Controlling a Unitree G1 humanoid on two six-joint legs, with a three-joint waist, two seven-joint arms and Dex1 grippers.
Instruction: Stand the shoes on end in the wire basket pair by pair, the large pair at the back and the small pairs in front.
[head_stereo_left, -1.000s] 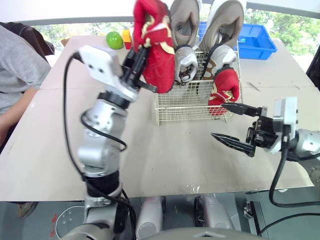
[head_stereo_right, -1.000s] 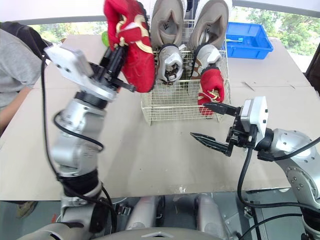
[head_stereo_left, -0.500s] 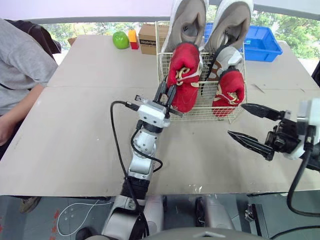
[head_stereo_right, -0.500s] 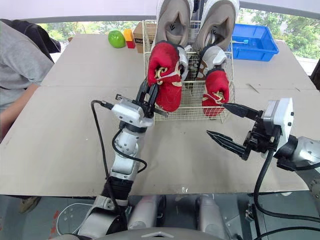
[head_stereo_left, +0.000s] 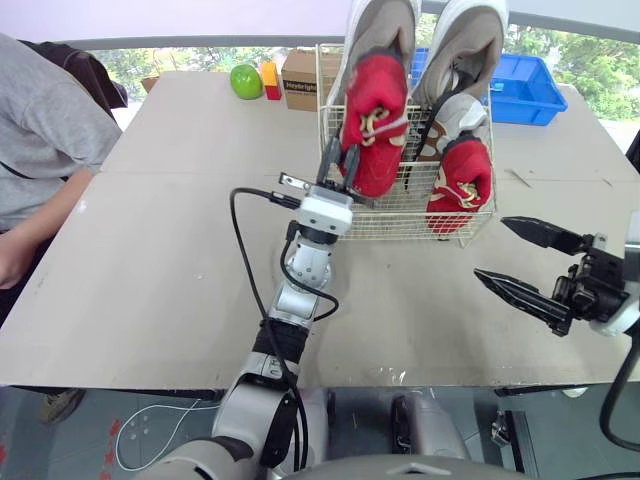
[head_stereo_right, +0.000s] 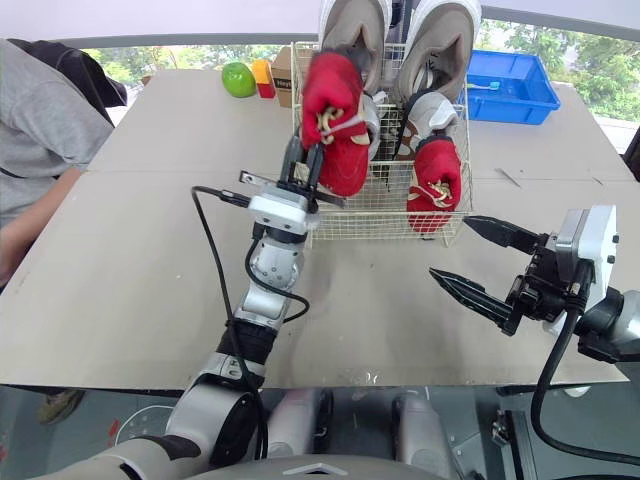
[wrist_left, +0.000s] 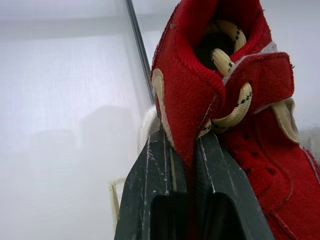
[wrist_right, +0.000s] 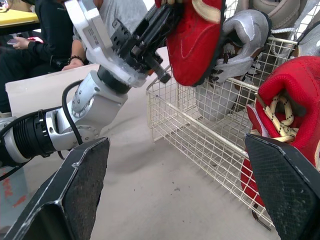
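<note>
Two red fabric shoes (head_stereo_left: 375, 125) with cream laces glow against the white wire basket (head_stereo_left: 400, 215). Behind them are taupe-grey large shoes (head_stereo_left: 470, 40) and a silver-grey small shoe (head_stereo_left: 460, 115). At the beige table's (head_stereo_left: 170, 250) far edge are a green apple (head_stereo_left: 245, 81) and a blue plastic bin (head_stereo_left: 525, 85).

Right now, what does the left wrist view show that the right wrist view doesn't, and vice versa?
Left wrist view: a close-up of the left gripper pinching the red shoe by its collar edge, with the cream laces clear.
Right wrist view: the wire basket, the other red shoe and a grey shoe standing in it, the left arm, a person behind, and the open right gripper.
Both: the held red shoe in the left gripper.
</note>
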